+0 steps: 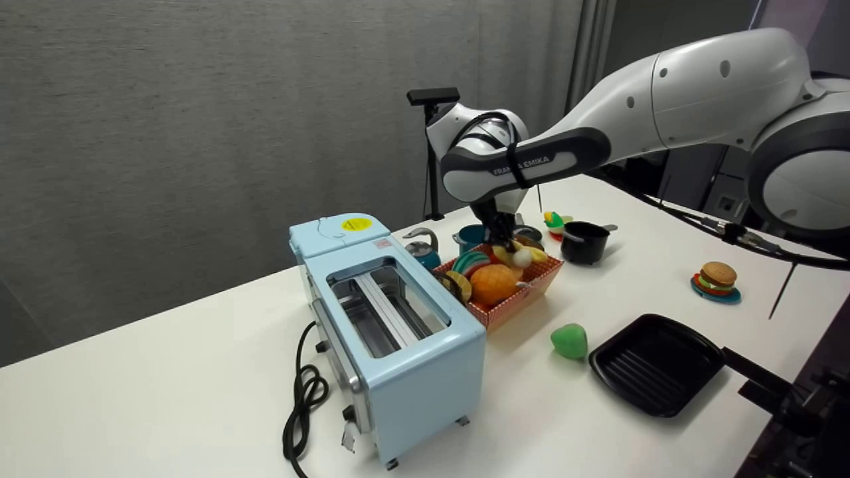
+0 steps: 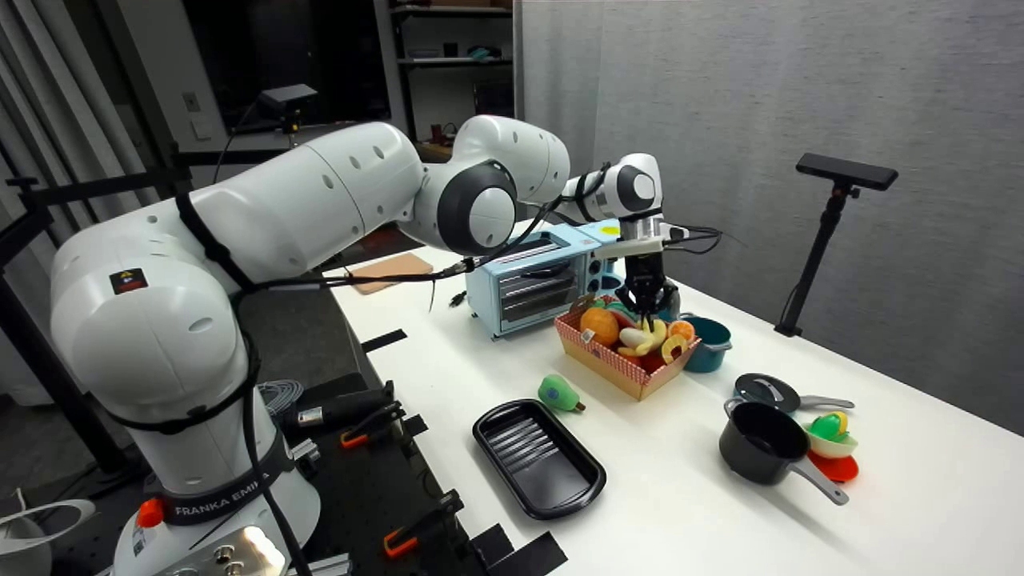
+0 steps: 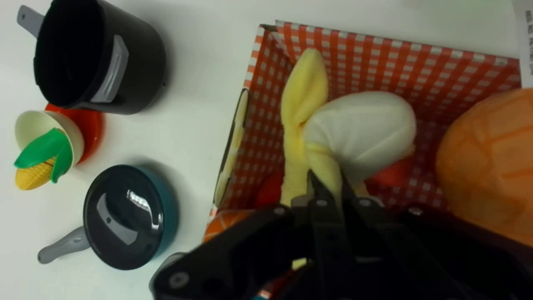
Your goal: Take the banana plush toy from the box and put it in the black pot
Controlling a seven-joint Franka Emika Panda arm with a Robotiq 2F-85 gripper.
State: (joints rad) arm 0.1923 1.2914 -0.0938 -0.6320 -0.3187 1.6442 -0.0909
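Observation:
The banana plush toy lies in the box, yellow peel flaps spread around a white inside; it also shows in both exterior views. The red-checked box stands beside the blue toaster; its wall shows in both exterior views. My gripper points down into the box, its fingers close together on a yellow flap of the banana; it also shows in both exterior views. The black pot stands upright outside the box, in both exterior views.
Orange toy fruit and other toys share the box. A small dark pan and a corn toy in a cup stand near the pot. A teal pot is behind the box. A green toy and grill pan lie in front.

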